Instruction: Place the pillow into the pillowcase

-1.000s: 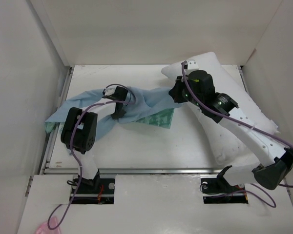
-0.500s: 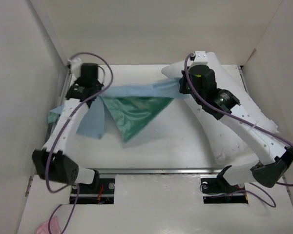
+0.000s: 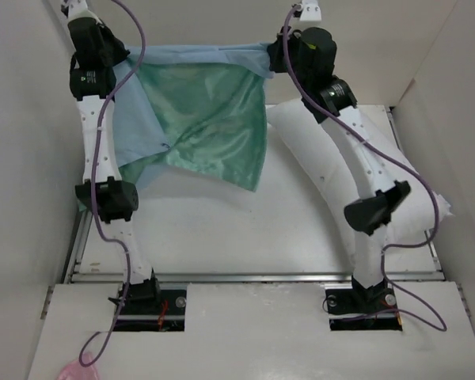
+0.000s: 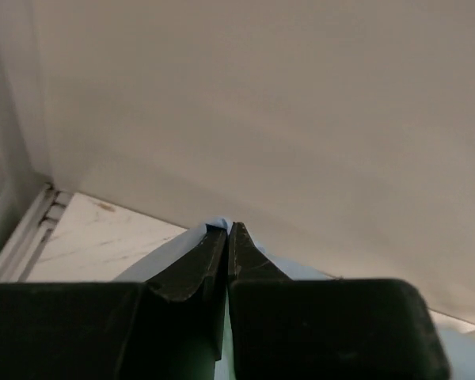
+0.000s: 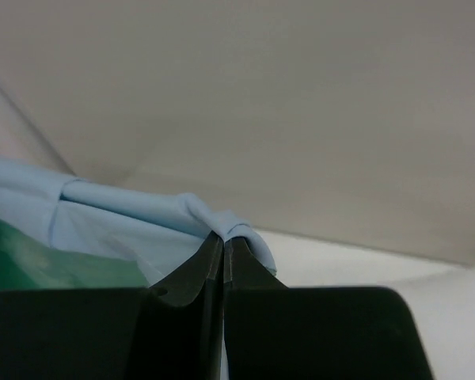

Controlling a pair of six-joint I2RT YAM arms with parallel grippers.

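Pillowcase (image 3: 198, 119) held aloft and spread, top corners clamped by left gripper (image 4: 227, 231) and right gripper (image 5: 223, 239), pillow (image 3: 416, 198) laid on table (image 3: 222, 229) at right.

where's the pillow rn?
Top view: the pillow lies diagonally on the right side of the table, under the right arm, just right of the hanging pillowcase and outside it.

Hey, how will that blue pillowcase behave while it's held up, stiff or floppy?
Probably very floppy: the pillowcase sags in folds between the left hand and the right hand. It is likely light, since two pinched edges carry it.
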